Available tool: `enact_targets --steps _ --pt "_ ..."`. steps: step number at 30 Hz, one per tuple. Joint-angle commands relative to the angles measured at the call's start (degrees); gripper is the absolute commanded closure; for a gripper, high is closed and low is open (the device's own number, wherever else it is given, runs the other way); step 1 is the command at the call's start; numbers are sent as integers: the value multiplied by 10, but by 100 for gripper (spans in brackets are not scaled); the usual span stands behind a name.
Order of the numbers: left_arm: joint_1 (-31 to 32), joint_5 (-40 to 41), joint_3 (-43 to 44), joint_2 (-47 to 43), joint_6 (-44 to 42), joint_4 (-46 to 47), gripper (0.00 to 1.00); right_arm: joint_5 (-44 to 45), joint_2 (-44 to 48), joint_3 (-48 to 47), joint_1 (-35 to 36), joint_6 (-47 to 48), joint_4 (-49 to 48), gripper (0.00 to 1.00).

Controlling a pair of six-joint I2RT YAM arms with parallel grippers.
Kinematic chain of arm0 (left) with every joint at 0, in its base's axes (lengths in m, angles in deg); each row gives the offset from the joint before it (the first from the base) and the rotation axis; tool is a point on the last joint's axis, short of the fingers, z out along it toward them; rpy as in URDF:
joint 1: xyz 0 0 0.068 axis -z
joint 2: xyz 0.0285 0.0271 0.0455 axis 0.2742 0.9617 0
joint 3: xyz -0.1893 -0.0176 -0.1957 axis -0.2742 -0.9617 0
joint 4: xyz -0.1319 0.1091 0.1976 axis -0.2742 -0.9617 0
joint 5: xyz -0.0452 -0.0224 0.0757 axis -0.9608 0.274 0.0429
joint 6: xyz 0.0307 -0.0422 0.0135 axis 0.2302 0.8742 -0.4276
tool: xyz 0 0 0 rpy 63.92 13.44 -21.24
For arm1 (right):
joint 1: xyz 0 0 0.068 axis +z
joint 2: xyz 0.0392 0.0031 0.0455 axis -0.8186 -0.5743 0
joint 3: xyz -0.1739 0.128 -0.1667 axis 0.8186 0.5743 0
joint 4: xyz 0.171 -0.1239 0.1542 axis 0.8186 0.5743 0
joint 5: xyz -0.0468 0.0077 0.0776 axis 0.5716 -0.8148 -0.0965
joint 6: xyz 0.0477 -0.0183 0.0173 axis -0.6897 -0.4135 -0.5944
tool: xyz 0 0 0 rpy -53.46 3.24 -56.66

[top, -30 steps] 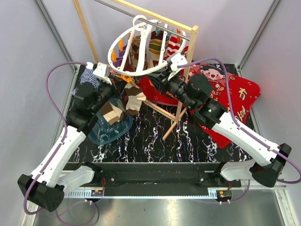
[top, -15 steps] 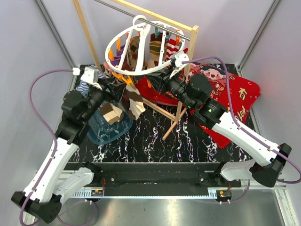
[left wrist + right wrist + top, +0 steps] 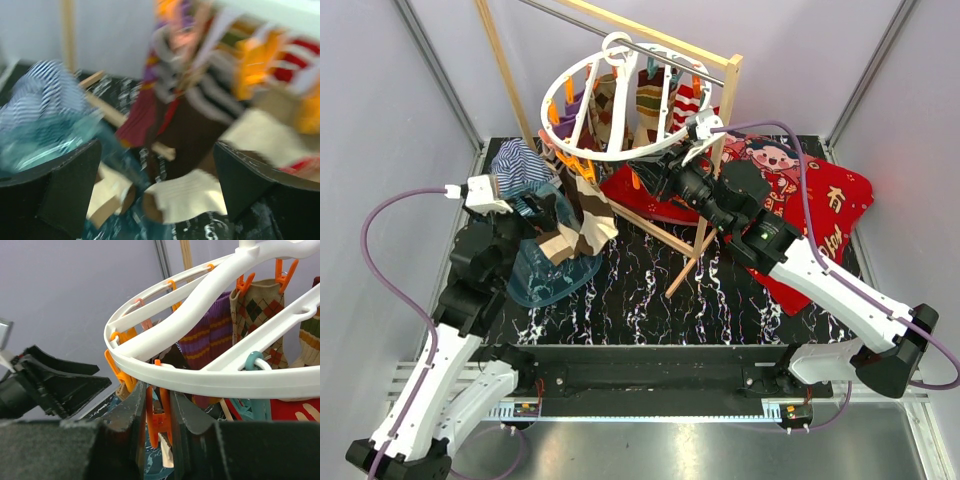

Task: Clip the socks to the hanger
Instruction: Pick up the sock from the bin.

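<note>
Now the left hand (image 3: 538, 207) has backed away to centre-left of the top view, fingers wide apart, empty. The brown-and-cream sock (image 3: 588, 215) hangs under the lower-left rim of the hanger (image 3: 210, 382), apparently clipped. The right hand (image 3: 159, 415) is closed on an orange clip (image 3: 160, 422) at the rim.

The left arm reaches forward from a low elbow, its pincer (image 3: 156, 150) spread wide with nothing between the fingers. The right arm stretches up and forward, its pincer (image 3: 159, 402) drawn narrow, fingers pressed either side of an orange clip (image 3: 160, 421).
</note>
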Motion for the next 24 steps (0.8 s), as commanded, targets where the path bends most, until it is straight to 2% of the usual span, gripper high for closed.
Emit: enact_targets --steps 1,7,11,16,19,22,24 --pt "-43 145 -2 44 86 -59 7 17 16 8 -4 -16 -18 95" --pt "-131 68 39 172 167 -107 22 19 23 16 -5 -16 -19 95" --pt "-132 50 66 243 173 -130 31 19 28 18 -5 -13 -21 96" --pt "-132 -8 47 316 166 -133 39 21 30 23 -5 -8 -21 96" --pt "-132 -65 59 370 142 -160 42 18 29 25 -5 -3 -20 96" --pt "-132 -113 111 430 58 -225 43 19 30 26 -5 2 -19 96" --pt "-125 -111 140 463 -8 -259 43 19 30 27 -5 3 -20 96"
